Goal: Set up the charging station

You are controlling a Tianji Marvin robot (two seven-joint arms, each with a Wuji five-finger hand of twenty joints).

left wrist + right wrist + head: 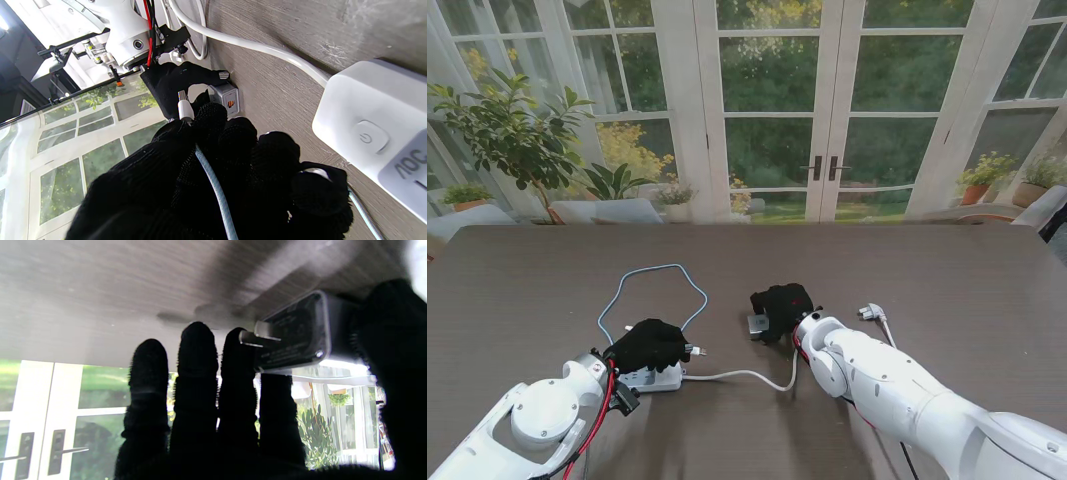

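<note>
White lead on the table between the arms. Power strip [653,379] lying just under the left hand [649,345], its white lead running toward the right hand [781,308]. Left hand closed on the blue cable [217,191], plug [184,107] protruding past the fingertips. Right hand pinching the charger [293,333] – thumb against forefinger, other fingers straight. Step judged: joining cable to charger. Next – plug aligned with the port, hands brought together.

Stand camera high, looking down the worktop [547,270] toward the glass doors [827,110]. Wrist cameras close behind each robot hand, upside down; all three share the charger [758,322].
</note>
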